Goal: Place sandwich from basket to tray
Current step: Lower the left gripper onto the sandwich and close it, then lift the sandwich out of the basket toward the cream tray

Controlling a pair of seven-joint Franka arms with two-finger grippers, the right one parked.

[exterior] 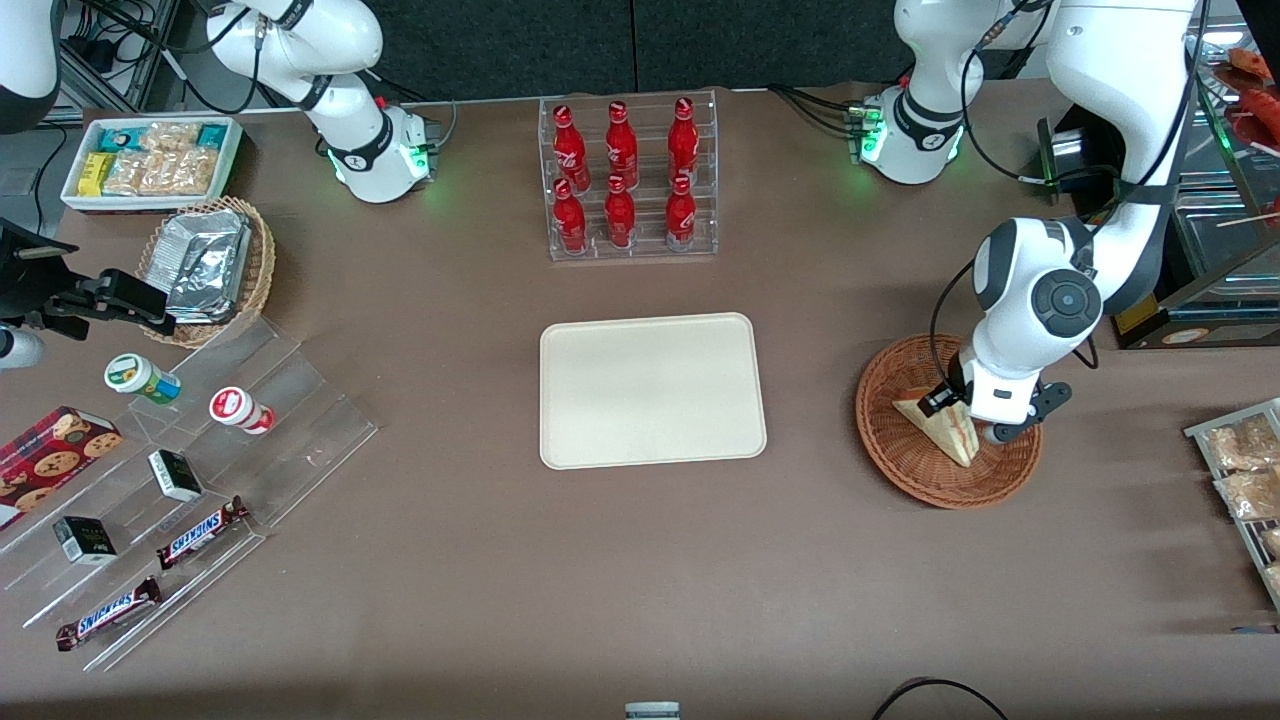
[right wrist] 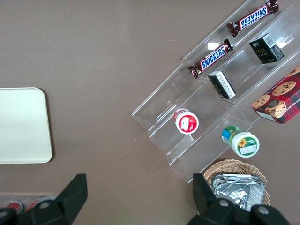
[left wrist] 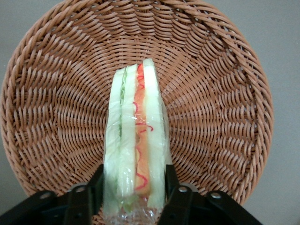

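Note:
The sandwich (exterior: pixel 945 428) is a wrapped wedge of white bread with red and green filling. It stands on edge in the reddish-brown wicker basket (exterior: pixel 890 445) toward the working arm's end of the table. My left gripper (exterior: pixel 968 420) is down in the basket, closing on the sandwich. In the left wrist view the two black fingers (left wrist: pixel 97 180) are at both flat sides of the sandwich (left wrist: pixel 136 126), with the basket's weave (left wrist: pixel 225 117) beneath it. The cream tray (exterior: pixel 650 390) lies bare at the table's middle, beside the basket; its corner also shows in the right wrist view (right wrist: pixel 23 126).
A clear rack of red bottles (exterior: pixel 628 180) stands farther from the front camera than the tray. Toward the parked arm's end are a clear tiered stand with snacks (exterior: pixel 200 450), a tan basket of foil packets (exterior: pixel 205 265) and a white snack box (exterior: pixel 150 160). Snack bags (exterior: pixel 1240 470) lie near the basket.

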